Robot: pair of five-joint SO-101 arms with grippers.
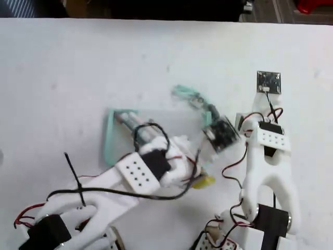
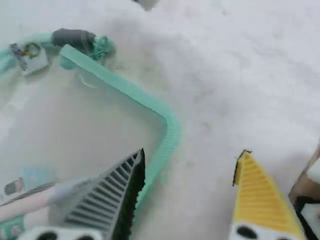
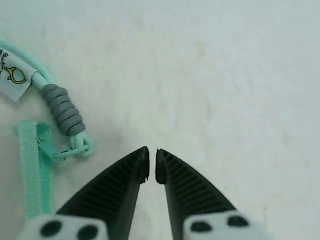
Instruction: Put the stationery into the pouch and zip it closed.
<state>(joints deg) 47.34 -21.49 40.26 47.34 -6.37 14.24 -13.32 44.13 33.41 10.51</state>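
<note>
Mint-edged pouch (image 1: 115,130) is lying mid-tabletop (image 1: 62,67). Left hand (image 2: 191,156) is hovering spread over its corner, pens (image 2: 22,210) seemingly inside. Right hand (image 3: 152,165), almost pressed together and empty, is sitting beside the zipper pull (image 3: 75,145); zipping looks next, needing a pinch there.

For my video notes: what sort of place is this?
Probably a robotics lab bench: small robot arms with exposed wires on a plain white table, a bare circuit board on each arm.

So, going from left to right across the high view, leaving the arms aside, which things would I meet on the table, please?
Pouch → zip pull.
</note>
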